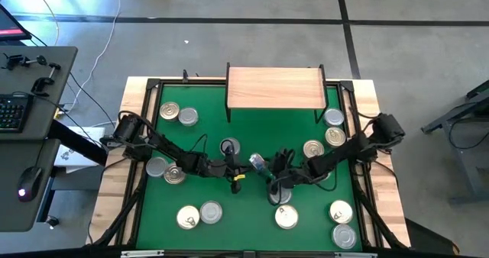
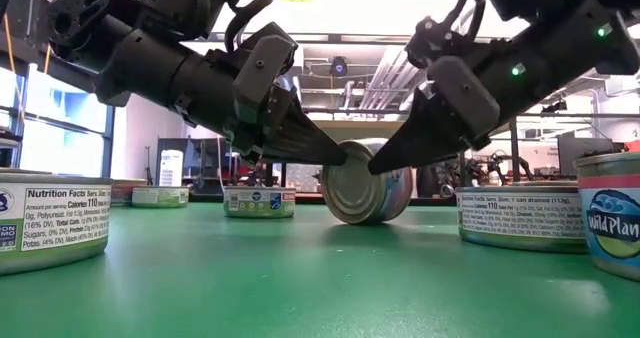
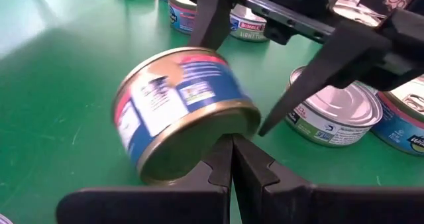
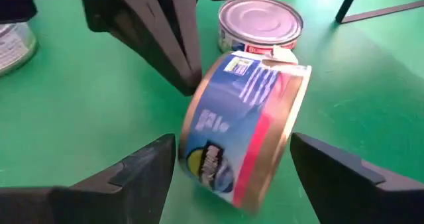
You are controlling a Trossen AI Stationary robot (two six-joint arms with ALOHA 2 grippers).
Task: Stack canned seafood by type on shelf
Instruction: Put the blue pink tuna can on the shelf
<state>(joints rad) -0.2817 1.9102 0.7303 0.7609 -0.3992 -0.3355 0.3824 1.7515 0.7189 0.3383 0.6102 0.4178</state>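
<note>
A blue-labelled tin (image 2: 365, 190) stands tilted on its edge on the green mat (image 1: 229, 193), in front of the shelf (image 1: 275, 87) and well apart from it, between the two grippers. The left gripper (image 3: 232, 159) has its fingers pressed together with nothing between them, the closed tips touching the tin's flat golden end. The right gripper (image 4: 232, 168) stands wide apart, one finger on either side of the tin; in the right wrist view gaps show between the fingers and the tin, so it has no hold on it. The wooden shelf on its black legs carries no tins. The other tins lie flat on the mat around the tilted one: a silver-lidded tin (image 4: 260, 22) just beyond it toward the shelf, a pair (image 1: 178, 114) near the shelf's left legs, a group (image 1: 328, 130) near its right legs, and more (image 1: 199, 214) along the mat's near edge
</note>
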